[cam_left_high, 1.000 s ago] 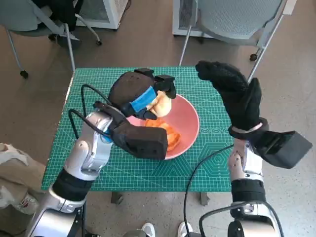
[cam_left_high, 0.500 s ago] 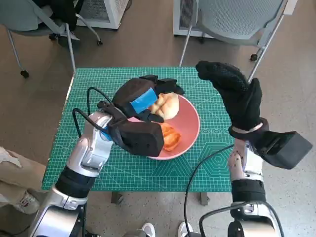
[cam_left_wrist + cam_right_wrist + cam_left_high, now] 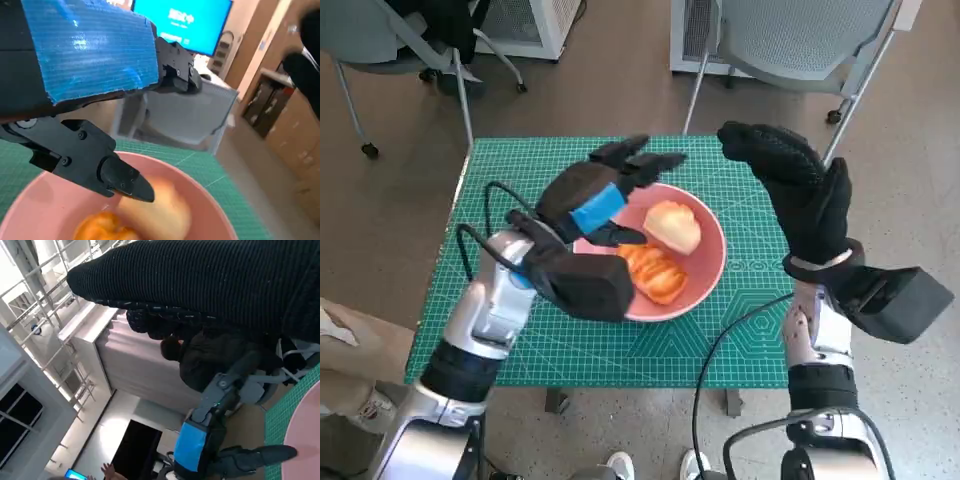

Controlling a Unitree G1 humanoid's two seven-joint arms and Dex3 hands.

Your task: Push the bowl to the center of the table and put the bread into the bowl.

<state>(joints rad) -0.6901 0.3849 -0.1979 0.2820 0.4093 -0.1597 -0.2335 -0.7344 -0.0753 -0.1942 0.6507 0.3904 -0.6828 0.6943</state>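
Bread (image 3: 672,226) lies in the bowl (image 3: 705,268) beside the empty, spread-fingered left robot hand (image 3: 603,188).

From the head view, the left hand (image 3: 605,190) and its forearm camera block are covering the near-left rim of the pink bowl (image 3: 705,265) and part of the orange pastry (image 3: 655,272). In the left wrist view, the bread (image 3: 160,210) is looking soft and blurred, and the picture's edge is cutting off the bowl. In the right wrist view, the glove of the right hand (image 3: 210,275) is filling the upper part of the frame; below it the left hand, the room and a sliver of bowl and desk (image 3: 285,407) are showing.
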